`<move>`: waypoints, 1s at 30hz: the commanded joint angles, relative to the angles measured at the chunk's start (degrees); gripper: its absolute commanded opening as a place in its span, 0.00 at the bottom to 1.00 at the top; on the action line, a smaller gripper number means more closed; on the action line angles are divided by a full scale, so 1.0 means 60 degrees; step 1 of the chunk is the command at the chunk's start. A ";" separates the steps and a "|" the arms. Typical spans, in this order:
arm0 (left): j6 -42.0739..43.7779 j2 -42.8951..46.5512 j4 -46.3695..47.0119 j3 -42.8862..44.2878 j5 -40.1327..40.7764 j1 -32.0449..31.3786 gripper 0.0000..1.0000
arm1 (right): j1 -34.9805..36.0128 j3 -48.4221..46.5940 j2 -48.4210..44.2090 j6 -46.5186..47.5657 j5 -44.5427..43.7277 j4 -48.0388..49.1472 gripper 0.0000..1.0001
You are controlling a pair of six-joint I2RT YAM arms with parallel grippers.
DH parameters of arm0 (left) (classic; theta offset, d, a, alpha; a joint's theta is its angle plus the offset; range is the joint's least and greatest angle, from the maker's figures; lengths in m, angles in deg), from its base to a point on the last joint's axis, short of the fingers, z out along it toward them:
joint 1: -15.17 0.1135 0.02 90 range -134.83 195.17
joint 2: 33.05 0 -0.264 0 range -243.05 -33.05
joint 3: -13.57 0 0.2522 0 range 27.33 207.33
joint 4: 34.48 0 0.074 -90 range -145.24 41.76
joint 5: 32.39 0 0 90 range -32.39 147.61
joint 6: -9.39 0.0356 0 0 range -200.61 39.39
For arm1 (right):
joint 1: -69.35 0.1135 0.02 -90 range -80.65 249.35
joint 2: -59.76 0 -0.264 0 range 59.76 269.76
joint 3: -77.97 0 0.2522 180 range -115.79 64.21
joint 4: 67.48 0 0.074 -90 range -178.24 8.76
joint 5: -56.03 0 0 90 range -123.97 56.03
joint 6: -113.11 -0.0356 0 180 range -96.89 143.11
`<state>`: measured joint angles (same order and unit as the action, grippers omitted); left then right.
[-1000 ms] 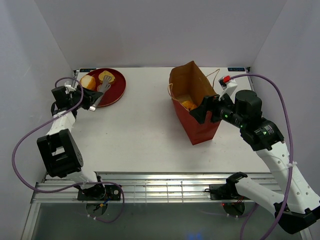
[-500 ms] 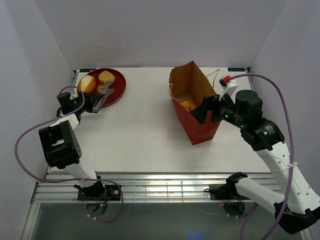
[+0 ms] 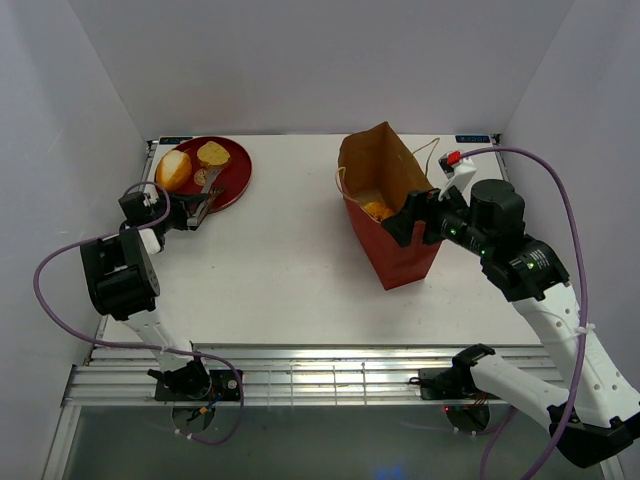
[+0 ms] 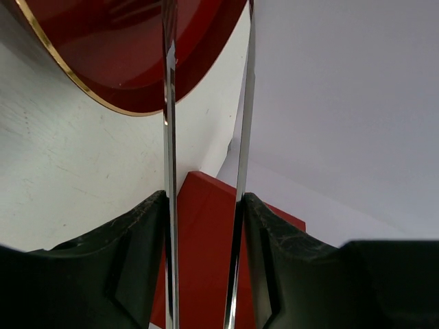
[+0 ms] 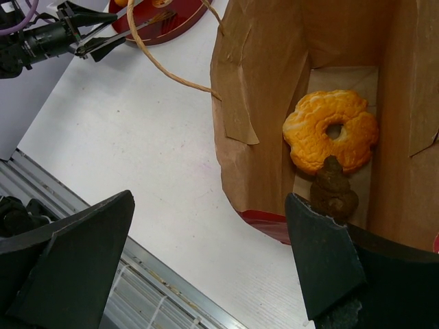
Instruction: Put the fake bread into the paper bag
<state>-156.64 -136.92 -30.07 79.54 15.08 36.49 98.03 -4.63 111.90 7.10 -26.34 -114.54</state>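
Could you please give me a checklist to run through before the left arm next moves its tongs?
1. Left gripper clamped on tongs: ok.
2. Bread between the tongs' blades: not ok, nothing there.
3. Golden roll and yellow-brown piece lying on red plate: ok.
4. Paper bag upright, mouth open: ok.
5. Right gripper open at the bag's rim: ok.
6. Right gripper touching the bag: cannot tell.

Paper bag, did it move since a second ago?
No. The paper bag stands in the same spot on the table, and its top corner crosses the table's far edge at the same place as before.
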 commanded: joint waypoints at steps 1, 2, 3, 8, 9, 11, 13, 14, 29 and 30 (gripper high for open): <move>-0.0292 -0.0191 0.0734 0.0030 0.0012 0.0108 0.57 | 0.0053 -0.0378 0.0055 0.0178 -0.0116 0.0130 0.96; -0.0437 -0.0294 0.0852 0.0030 -0.0017 0.0123 0.57 | 0.0067 -0.0378 0.0070 0.0193 -0.0116 0.0115 0.96; -0.0482 -0.0382 0.1027 0.0030 -0.0032 0.0123 0.57 | 0.0053 -0.0378 0.0084 0.0207 -0.0130 0.0130 0.96; -0.0775 -0.0968 0.1482 0.0234 -0.0105 0.0152 0.57 | 0.0053 -0.0407 0.0275 0.0222 -0.0160 0.0145 0.96; -0.0877 -0.1056 0.1599 0.0278 -0.0120 0.0152 0.57 | 0.0067 -0.0407 0.0304 0.0222 -0.0160 0.0159 0.96; -0.0951 -0.1289 0.1687 0.0351 -0.0105 0.0152 0.57 | 0.0067 -0.0436 0.0362 0.0237 -0.0160 0.0159 0.96; -0.0981 -0.1393 0.1746 0.0542 -0.0062 0.0153 0.57 | 0.0067 -0.0436 0.0406 0.0251 -0.0189 0.0174 0.96; -0.0981 -0.1437 0.1761 0.0600 -0.0047 0.0152 0.57 | 0.0067 -0.0436 0.0421 0.0266 -0.0204 0.0174 0.96; -0.0996 -0.2272 0.1673 0.1684 0.0202 0.0138 0.57 | 0.0067 -0.0466 0.0568 0.0339 -0.0306 0.0144 0.96; -0.0981 -0.2330 0.1673 0.1743 0.0231 0.0138 0.57 | 0.0067 -0.0465 0.0582 0.0339 -0.0306 0.0145 0.96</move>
<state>-162.73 -150.78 -20.34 87.58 15.39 37.13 98.03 -5.03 115.31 8.31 -27.41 -114.56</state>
